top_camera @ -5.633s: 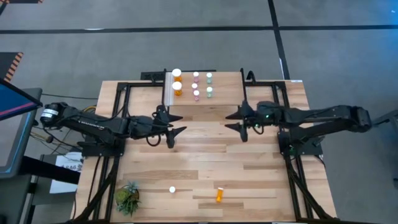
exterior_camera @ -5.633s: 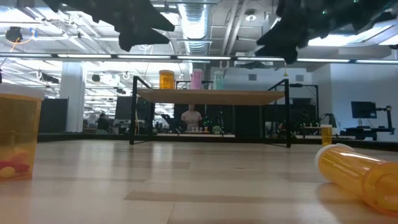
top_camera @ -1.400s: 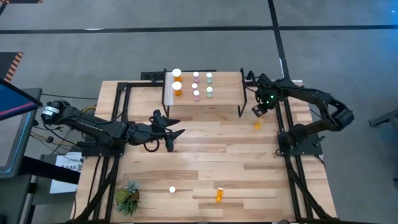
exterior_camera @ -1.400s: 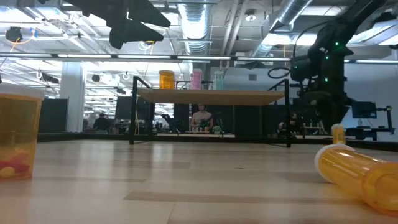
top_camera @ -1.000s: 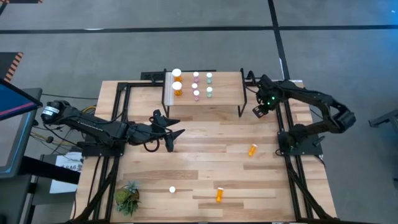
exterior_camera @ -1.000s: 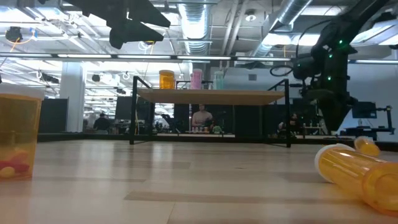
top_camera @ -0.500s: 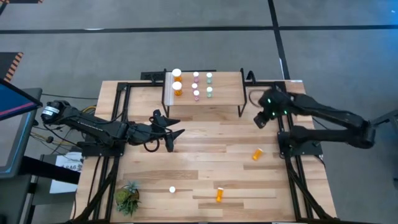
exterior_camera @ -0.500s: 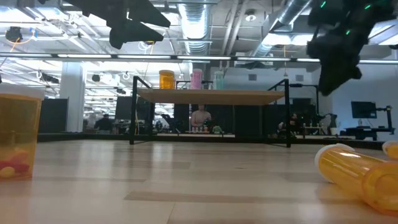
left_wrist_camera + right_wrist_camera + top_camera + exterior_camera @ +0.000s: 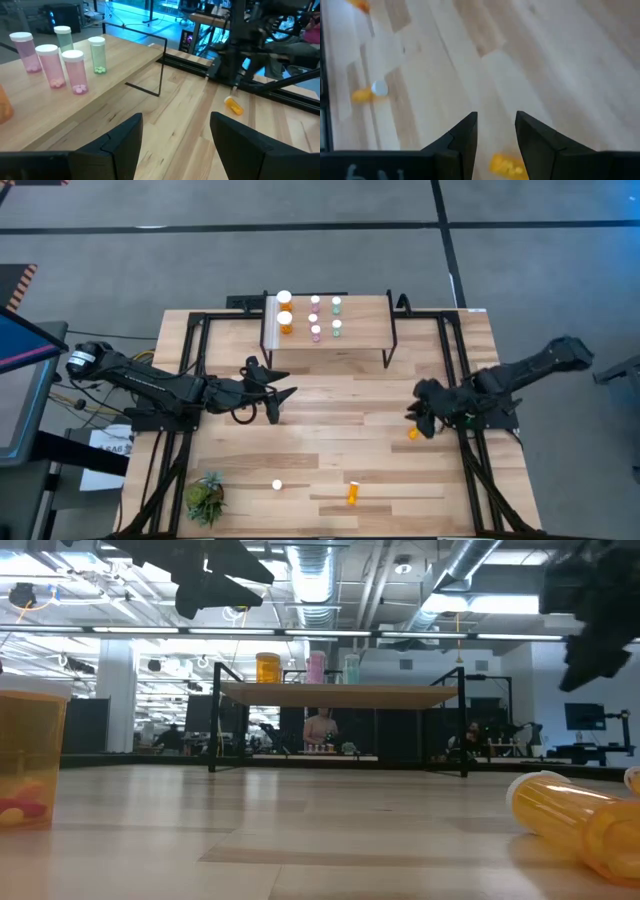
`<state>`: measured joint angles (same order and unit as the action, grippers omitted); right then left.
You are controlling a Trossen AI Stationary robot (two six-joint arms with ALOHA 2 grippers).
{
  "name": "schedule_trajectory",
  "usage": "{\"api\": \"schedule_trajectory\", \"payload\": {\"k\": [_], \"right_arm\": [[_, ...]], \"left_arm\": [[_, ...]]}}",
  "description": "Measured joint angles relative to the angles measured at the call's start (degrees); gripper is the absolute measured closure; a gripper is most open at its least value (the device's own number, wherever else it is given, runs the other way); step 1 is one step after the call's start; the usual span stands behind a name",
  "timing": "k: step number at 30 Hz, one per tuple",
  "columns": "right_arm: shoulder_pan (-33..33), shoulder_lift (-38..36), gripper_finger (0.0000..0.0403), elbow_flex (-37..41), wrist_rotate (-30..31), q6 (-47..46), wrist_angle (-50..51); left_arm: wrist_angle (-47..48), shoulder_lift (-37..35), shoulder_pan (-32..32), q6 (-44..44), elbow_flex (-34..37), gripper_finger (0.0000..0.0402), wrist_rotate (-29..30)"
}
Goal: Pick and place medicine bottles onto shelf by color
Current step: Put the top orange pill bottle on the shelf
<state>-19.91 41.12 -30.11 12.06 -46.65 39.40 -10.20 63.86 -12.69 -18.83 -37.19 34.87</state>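
The shelf (image 9: 350, 345) stands at the far middle of the table with orange (image 9: 285, 321), pink (image 9: 315, 332) and green (image 9: 336, 327) medicine bottles upright on it. A small orange bottle (image 9: 413, 434) lies on its side on the table at the right. My right gripper (image 9: 421, 419) hangs open just above it, and the bottle (image 9: 506, 165) shows below the gap between its fingers. Another orange bottle (image 9: 353, 493) lies near the front edge, and a white-capped one (image 9: 277, 484) stands upright there. My left gripper (image 9: 281, 395) waits open, raised, in front of the shelf's left end.
A small potted plant (image 9: 205, 498) stands at the near left corner. Black frame rails (image 9: 462, 380) run along both sides of the table. Bare wood lies between the shelf and the bottles near the front edge.
My right gripper has swung from beside the shelf's right end toward the table's near edge, tipping downward and rolling, and now hangs over the small orange bottle. That bottle has rolled a little farther toward the near edge.
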Motion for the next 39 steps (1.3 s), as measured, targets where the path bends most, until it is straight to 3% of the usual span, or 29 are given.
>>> {"api": "schedule_trajectory", "payload": {"k": [7, 17, 23, 28, 32, 39], "right_arm": [[-13.5, 6.6, 0.0247, 0.1, 1.0, -12.2, 0.3], [-22.2, 17.6, 0.0249, 0.1, -9.5, -35.5, 0.3], [-22.5, 21.1, 0.0261, 0.1, -12.2, -37.6, 1.2], [-21.8, 23.2, 0.0273, 0.1, -14.3, -38.9, 7.6], [-19.4, 25.5, 0.0276, 0.1, -14.8, -39.0, 12.5], [-12.3, 29.6, 0.0278, 0.0, -12.1, -33.2, 11.0]], "left_arm": [[0.0, 0.0, 0.0, 0.0, 0.0, 0.0182, 0.0], [0.0, 0.0, 0.0, 0.5, 0.0, 0.0182, 0.0], [0.0, 0.0, 0.0, 0.5, 0.0, 0.0182, 0.0], [0.0, 0.0, 0.0, 0.5, 0.0, 0.0182, 0.0], [0.0, 0.0, 0.0, 0.2, 0.0, 0.0182, 0.0], [0.0, 0.0, 0.0, 0.2, 0.0, 0.0182, 0.1]]}}
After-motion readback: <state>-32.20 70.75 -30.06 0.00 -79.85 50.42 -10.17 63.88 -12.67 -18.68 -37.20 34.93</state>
